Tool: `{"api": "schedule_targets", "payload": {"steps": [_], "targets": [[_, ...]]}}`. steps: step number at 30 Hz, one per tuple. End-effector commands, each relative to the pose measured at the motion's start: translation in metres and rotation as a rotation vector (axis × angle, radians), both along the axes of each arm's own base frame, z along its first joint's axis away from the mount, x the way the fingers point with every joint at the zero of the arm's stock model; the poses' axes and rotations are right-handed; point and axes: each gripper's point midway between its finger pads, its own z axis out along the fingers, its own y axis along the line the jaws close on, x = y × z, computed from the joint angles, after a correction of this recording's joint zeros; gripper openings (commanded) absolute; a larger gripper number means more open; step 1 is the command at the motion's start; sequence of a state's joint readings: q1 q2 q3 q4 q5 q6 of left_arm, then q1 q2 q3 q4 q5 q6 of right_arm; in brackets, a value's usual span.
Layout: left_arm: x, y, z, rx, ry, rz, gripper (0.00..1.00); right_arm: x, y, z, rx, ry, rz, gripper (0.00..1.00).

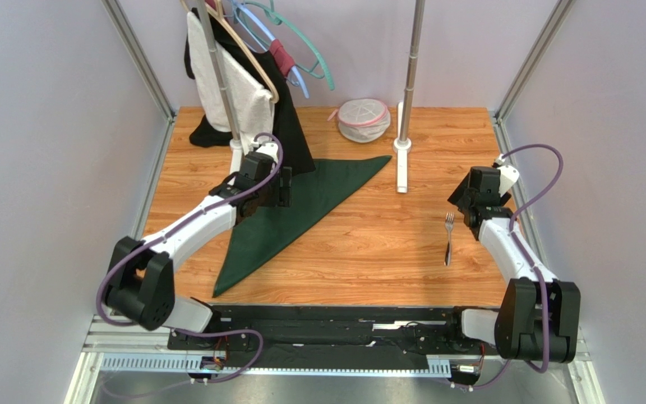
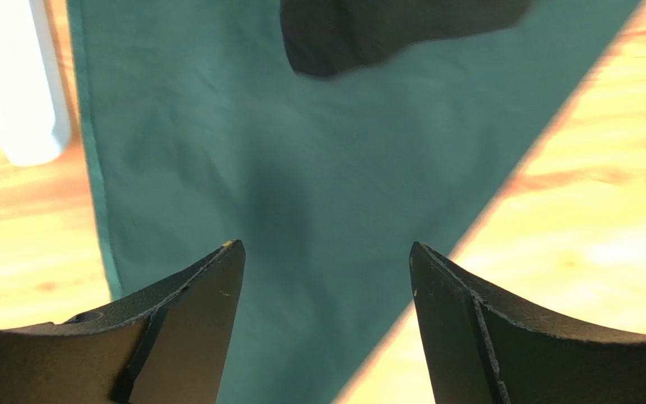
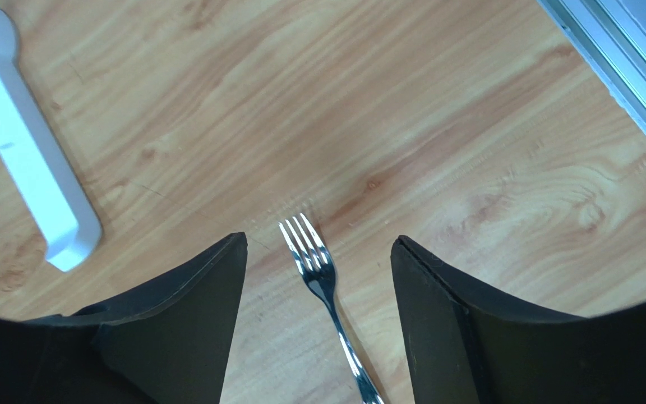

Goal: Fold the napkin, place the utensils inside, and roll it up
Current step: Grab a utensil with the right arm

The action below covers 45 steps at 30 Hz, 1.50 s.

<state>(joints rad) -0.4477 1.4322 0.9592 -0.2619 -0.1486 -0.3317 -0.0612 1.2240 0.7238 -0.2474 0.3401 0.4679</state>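
Both jaws wide, empty; left gripper [image 2: 325,245] over napkin [image 2: 301,168] edge; right gripper [image 3: 318,238] above fork [image 3: 309,252], table [image 3: 470,126] around.

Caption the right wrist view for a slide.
Open right end effector poised over a silver fork lying on the wooden table, tines framed between its fingers.

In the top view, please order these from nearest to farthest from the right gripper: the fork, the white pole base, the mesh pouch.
1. fork: just beside the right gripper, slightly nearer the arm bases.
2. white pole base: further left, mid-table.
3. mesh pouch: at the far edge, left of the pole.
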Motion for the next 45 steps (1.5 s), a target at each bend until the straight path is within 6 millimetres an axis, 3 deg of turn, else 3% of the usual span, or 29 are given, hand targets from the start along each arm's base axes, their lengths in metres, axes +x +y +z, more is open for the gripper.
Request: {"api": "schedule_targets", "payload": {"steps": [1, 3, 9, 12, 16, 20, 24, 30, 39, 43, 45], "targets": [[-0.015, -0.002, 0.056, -0.146, -0.058, 0.044, 0.82, -0.029, -0.006, -0.010, -0.053, 0.218, 0.019, 0.67], [-0.025, 0.004, 0.067, -0.125, -0.054, 0.036, 0.82, -0.040, -0.009, -0.020, -0.070, 0.289, 0.015, 0.67], [-0.048, 0.008, 0.133, -0.161, -0.159, -0.047, 0.84, -0.042, 0.010, -0.052, -0.003, 0.393, 0.131, 0.61], [-0.055, 0.014, 0.165, -0.122, -0.182, -0.098, 0.84, -0.040, 0.021, -0.060, 0.035, 0.382, 0.199, 0.59], [-0.062, 0.023, 0.191, -0.084, -0.240, -0.136, 0.84, -0.038, 0.029, -0.065, 0.061, 0.377, 0.242, 0.60], [-0.062, 0.033, 0.193, -0.021, -0.271, -0.151, 0.85, -0.041, 0.031, -0.075, 0.080, 0.427, 0.249, 0.59], [-0.057, 0.049, 0.180, 0.054, -0.264, -0.108, 0.86, -0.042, 0.035, -0.083, 0.099, 0.479, 0.265, 0.55], [-0.052, 0.048, 0.166, 0.032, -0.245, -0.109, 0.86, -0.046, 0.041, -0.083, 0.110, 0.502, 0.281, 0.47], [-0.050, 0.050, 0.152, 0.032, -0.206, -0.103, 0.86, -0.050, 0.063, -0.090, 0.107, 0.568, 0.342, 0.01], [-0.050, 0.046, 0.149, 0.008, -0.198, -0.108, 0.86, -0.047, 0.081, -0.078, 0.163, 0.527, 0.321, 0.00], [-0.050, 0.044, 0.147, -0.002, -0.189, -0.113, 0.86, -0.038, 0.106, -0.063, 0.218, 0.470, 0.356, 0.00]]}}
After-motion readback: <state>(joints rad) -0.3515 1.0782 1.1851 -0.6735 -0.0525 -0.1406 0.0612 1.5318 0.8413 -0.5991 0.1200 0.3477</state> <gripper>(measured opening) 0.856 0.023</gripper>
